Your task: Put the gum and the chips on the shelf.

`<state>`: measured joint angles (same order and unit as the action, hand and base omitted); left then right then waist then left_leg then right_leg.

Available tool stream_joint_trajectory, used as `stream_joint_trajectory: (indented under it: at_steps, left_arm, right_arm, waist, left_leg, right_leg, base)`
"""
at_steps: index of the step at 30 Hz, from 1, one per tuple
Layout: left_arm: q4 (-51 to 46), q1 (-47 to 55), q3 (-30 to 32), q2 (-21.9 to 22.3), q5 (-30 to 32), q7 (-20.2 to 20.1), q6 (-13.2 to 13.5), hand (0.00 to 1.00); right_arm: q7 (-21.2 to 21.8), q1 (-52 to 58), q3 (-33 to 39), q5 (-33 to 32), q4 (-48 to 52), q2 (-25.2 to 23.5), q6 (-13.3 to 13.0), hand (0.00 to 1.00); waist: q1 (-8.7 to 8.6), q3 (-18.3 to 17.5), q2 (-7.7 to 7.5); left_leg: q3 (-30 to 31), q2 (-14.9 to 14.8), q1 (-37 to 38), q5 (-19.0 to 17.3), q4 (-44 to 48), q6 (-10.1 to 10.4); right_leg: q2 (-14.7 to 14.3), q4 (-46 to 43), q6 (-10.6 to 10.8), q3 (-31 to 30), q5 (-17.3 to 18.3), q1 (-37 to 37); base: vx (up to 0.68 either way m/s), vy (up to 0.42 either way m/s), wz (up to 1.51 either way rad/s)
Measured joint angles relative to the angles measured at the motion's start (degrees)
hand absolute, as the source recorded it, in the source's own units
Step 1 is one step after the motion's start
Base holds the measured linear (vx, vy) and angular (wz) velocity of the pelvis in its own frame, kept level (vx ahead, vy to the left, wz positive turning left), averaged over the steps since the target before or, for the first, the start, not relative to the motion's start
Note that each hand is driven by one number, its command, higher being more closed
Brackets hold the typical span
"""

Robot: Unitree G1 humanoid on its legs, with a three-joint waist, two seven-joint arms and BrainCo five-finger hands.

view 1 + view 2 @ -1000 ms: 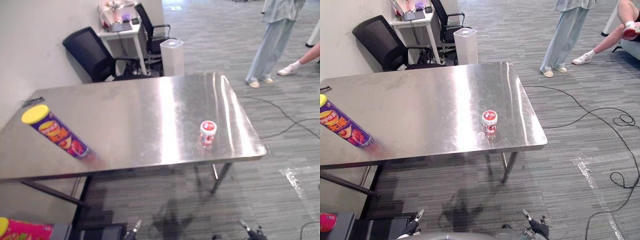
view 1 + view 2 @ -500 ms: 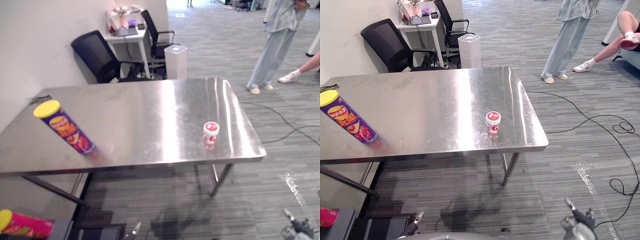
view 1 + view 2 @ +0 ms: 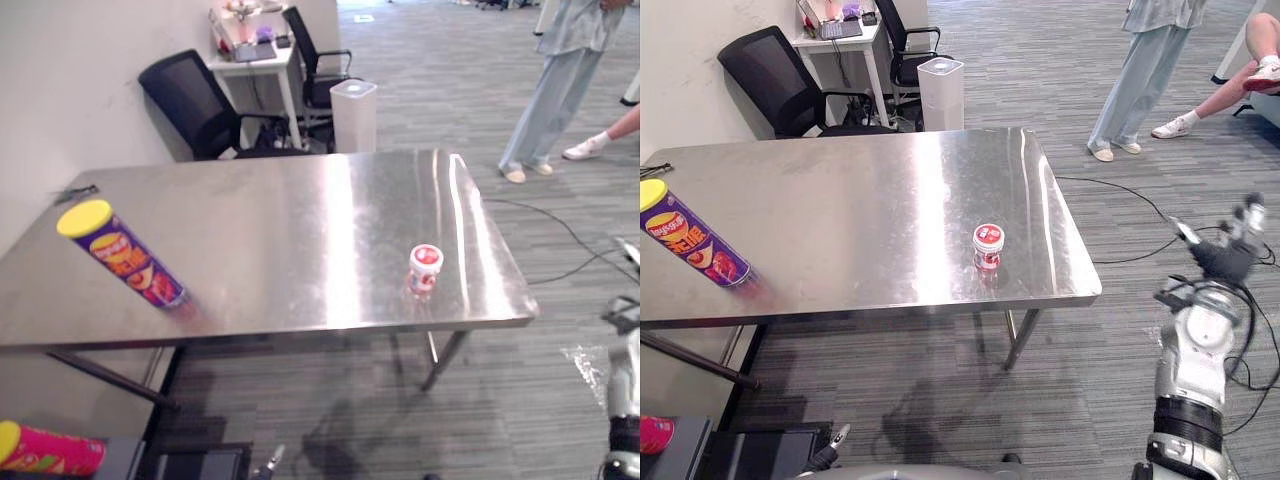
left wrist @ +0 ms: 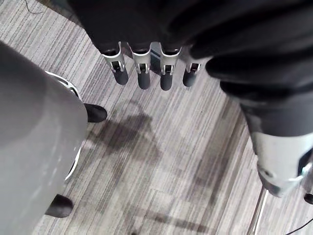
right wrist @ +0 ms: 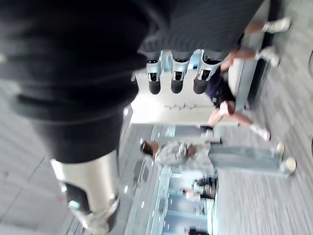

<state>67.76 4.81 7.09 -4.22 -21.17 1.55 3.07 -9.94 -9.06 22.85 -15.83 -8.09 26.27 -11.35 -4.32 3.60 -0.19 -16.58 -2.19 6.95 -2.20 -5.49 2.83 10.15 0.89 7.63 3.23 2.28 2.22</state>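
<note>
While gum (image 3: 988,243) rests on table (image 3: 840,200), right hand (image 3: 1225,262) (empty) hovers — apart.

- Pink chips can (image 3: 654,437): cut off by the left edge.
- Left hand (image 3: 827,455): cut off by the bottom edge.
- Standing person (image 3: 560,80): cut off above the waist.

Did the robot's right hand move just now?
Yes. The right hand rose from below the table top to beside the table's right end.
</note>
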Motion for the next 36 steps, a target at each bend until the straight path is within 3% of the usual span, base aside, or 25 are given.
stream_joint_trajectory:
  at_steps: [2,3,6,12,19,26,36]
  left_arm:
    - [0.0,0.0,-0.1,0.0,0.1,-0.8,-0.2,0.0]
    - [-0.2,0.0,-0.1,0.0,0.1,-1.5,-0.6,0.0]
    - [-0.7,0.0,-0.4,-0.3,1.6,-2.0,-0.7,0.0]
    - [-1.7,0.0,-0.4,-0.7,1.8,-1.9,-0.7,0.0]
    - [-1.7,0.0,-0.5,-0.7,1.7,-1.9,-0.7,0.0]
    - [-1.7,0.0,-0.5,-0.7,1.8,-1.9,-0.8,0.0]
    - [-1.7,-0.1,-0.6,-0.7,2.2,-1.9,-0.7,0.0]
  right_arm:
    - [6.1,1.3,-4.7,-0.2,5.9,0.1,1.7,0.0]
    - [11.5,2.1,-8.4,-0.4,9.6,0.3,2.9,0.0]
    - [16.8,3.0,-13.2,-0.7,12.2,0.2,3.5,0.0]
    - [22.0,5.4,-15.3,-6.8,15.3,0.2,3.9,0.0]
    - [25.0,7.7,-19.6,-9.0,18.6,0.4,4.9,0.0]
    - [25.1,8.4,-21.6,-8.4,18.6,0.4,4.9,0.0]
    - [23.3,7.9,-21.6,0.1,12.4,0.2,4.4,0.0]
  waist:
    - [0.01,0.0,-0.07]
    - [0.03,-0.1,-0.22]
    - [0.13,-0.2,-0.48]
    - [1.22,-0.5,-1.36]
    - [1.22,-0.5,-1.36]
    - [1.26,-0.5,-1.35]
    - [1.35,-0.5,-1.31]
  left_leg:
    - [0.1,0.0,-0.1,0.0,0.0,0.0]
    - [0.4,-0.1,-0.3,0.0,0.0,0.0]
    - [1.4,-0.1,-0.7,0.2,0.0,0.0]
    - [2.0,-0.2,-0.8,0.3,0.0,0.0]
    - [2.4,-0.2,-0.8,0.5,0.0,0.0]
    - [2.7,-0.2,-0.8,0.6,0.0,0.0]
    - [2.9,-0.2,-0.9,0.6,0.0,0.0]
  right_leg:
    - [0.0,0.1,0.0,0.2,0.0,0.0]
    - [-0.1,0.1,0.0,0.7,0.0,0.1]
    - [-0.1,0.1,0.1,2.0,-0.1,0.3]
    - [0.1,0.2,0.1,3.3,-0.1,0.8]
    - [0.1,0.2,0.1,3.6,-0.1,1.0]
    - [0.1,0.4,0.1,3.9,-0.1,1.0]
    - [0.0,0.8,0.1,4.2,-0.1,1.3]
  base:
    - [0.0,-0.018,0.03]
    - [0.01,-0.034,0.08]
    - [0.01,-0.034,0.17]
    - [0.0,-0.023,0.07]
    - [-0.01,-0.008,0.01]
    - [0.0,-0.003,0.01]
    - [0.0,0.0,0.0]
